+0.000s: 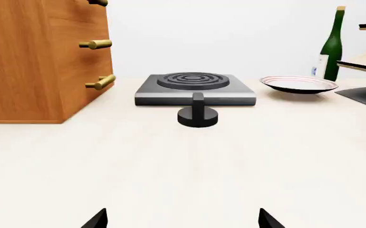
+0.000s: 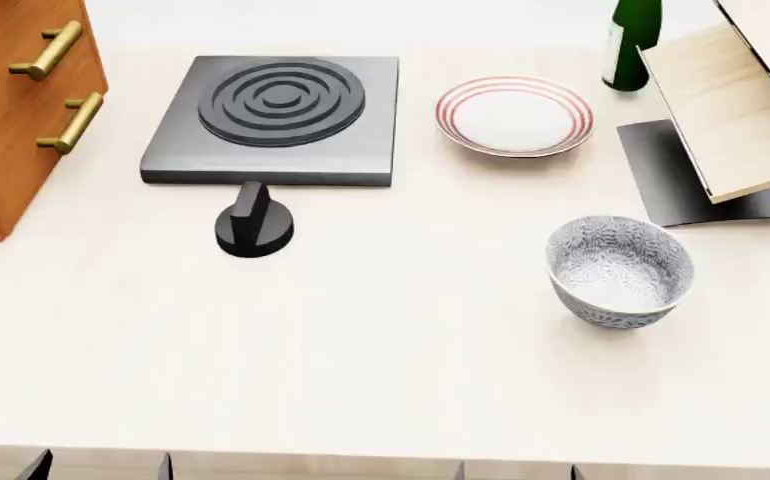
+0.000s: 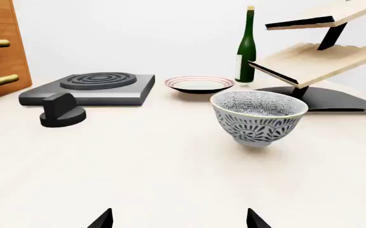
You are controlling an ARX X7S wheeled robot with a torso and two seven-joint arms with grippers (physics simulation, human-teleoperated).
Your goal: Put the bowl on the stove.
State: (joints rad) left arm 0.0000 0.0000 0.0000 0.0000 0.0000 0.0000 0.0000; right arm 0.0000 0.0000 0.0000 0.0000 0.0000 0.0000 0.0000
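The speckled grey-and-white bowl point(image 2: 620, 270) stands upright on the pale table, right of centre, and shows close up in the right wrist view point(image 3: 258, 116). The dark-grey stove point(image 2: 278, 115) with raised rings lies at the back left, also visible from both wrists point(image 1: 194, 88) point(image 3: 91, 88). My right gripper point(image 3: 179, 221) is open and empty, short of the bowl at the table's near edge point(image 2: 519, 472). My left gripper point(image 1: 183, 221) is open and empty too, facing the stove from the near edge point(image 2: 101, 468). Only the fingertips show.
A black knob point(image 2: 254, 225) sits just in front of the stove. A red-ringed white plate point(image 2: 515, 115) lies right of the stove, with a green bottle point(image 2: 632, 40) behind it. A wooden drawer cabinet point(image 2: 12, 110) stands at the left, and a wooden rack point(image 2: 739, 110) on a dark base at the right.
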